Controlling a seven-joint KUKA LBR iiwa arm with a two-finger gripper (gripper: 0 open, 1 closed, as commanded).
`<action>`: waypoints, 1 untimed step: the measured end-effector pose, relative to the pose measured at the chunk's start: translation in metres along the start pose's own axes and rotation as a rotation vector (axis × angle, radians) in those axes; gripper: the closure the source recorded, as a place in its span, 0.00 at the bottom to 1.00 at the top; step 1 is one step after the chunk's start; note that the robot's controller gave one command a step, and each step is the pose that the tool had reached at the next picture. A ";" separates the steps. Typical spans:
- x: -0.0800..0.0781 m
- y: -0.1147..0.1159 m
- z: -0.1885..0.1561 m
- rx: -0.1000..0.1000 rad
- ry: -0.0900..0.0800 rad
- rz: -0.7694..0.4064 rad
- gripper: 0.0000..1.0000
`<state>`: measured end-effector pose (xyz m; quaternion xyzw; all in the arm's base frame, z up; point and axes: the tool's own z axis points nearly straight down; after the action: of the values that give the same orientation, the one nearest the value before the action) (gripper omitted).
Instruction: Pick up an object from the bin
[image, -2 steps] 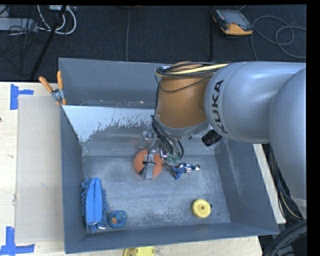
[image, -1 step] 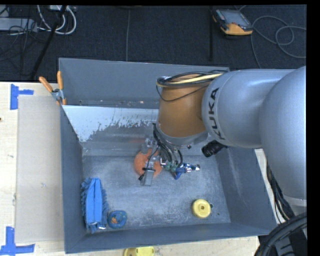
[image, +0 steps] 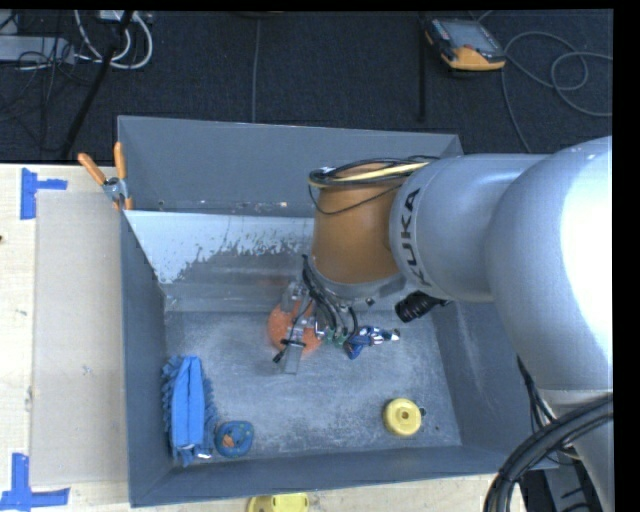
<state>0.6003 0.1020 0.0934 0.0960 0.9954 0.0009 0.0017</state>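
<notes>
Grey metal bin (image: 145, 350) with sloping walls holds five loose things, spread thinly over its speckled floor and mostly well apart.

Counted, there is one of each:
- One orange rounded lump (image: 277, 323) lies near the middle of the floor.
- One small blue and green piece (image: 365, 338) lies just to the right of the lump.
- One yellow round disc (image: 403, 417) lies flat toward the near right corner.
- One blue round piece with an orange centre (image: 233, 437) sits by the near wall.
- One long blue cloth-like strip (image: 186, 403) lies just left of that round piece, near the left wall.

The arm reaches in from the right, and its hand (image: 292, 352) is down at the floor in the middle of the bin, right against the orange lump. The hand covers part of the lump, so its long axis and which way it points cannot be made out. Whether the hand is clenched or released cannot be told either. The blue strip's long axis runs from the near wall toward the far wall, roughly parallel to the left wall.
</notes>
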 end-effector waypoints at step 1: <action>-0.012 -0.017 0.020 -0.002 -0.003 0.081 1.00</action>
<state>0.6089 0.0828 0.0738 0.1360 0.9907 0.0016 0.0032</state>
